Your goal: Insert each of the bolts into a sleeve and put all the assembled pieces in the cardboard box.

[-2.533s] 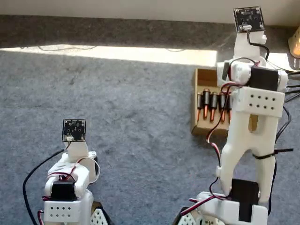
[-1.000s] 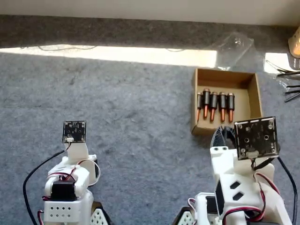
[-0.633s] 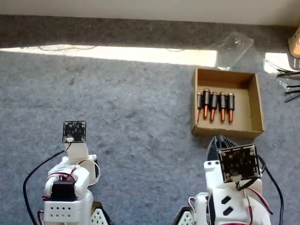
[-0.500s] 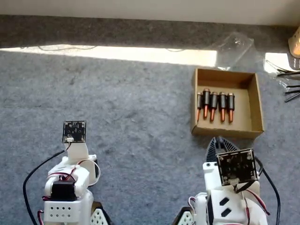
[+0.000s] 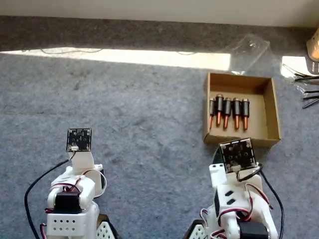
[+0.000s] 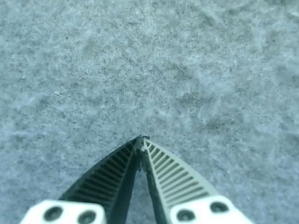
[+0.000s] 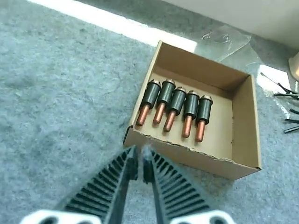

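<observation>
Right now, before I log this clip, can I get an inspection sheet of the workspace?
Surface: grey carpet.
Job's things: cardboard box, open; five bolt-in-sleeve pieces lie side by side inside it, copper ends toward the arms.
Clutter: clear plastic bag beyond the box; thin black strips at the edge, kind unclear.
Hands: left hand shut, empty, over bare carpet; right hand shut, empty, just short of the box's near wall.
Cables: black cable loops beside the left arm; red wires on the right arm.
Surroundings: sunlight strip across the carpet; pale wall behind.
</observation>
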Motion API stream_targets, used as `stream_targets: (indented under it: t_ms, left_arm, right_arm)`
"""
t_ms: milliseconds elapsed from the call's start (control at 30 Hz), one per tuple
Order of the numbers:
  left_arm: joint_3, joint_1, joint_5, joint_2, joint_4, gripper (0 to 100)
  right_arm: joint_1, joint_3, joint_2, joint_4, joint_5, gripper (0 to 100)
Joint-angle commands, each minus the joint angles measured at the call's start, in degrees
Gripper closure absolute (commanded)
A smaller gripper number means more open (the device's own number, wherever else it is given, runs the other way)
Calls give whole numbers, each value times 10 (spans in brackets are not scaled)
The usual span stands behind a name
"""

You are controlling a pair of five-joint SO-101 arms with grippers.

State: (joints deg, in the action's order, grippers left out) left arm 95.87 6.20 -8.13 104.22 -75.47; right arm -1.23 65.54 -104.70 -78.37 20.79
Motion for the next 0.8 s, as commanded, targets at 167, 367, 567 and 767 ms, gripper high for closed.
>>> stream_targets:
  t_ms: [167,367,567,767]
  left_arm:
    - [13,7,-6,4,-2,994]
    - [13,7,-5,4,-2,994]
    - [13,7,-5,4,-2,994]
    - [13,7,-5,4,-2,994]
  right_arm:
    - [-4,153,-6,41,2,993]
    - [-4,219,-6,41,-69,993]
    - [-4,243,-6,60,-155,992]
    - [-4,312,-6,61,-188,992]
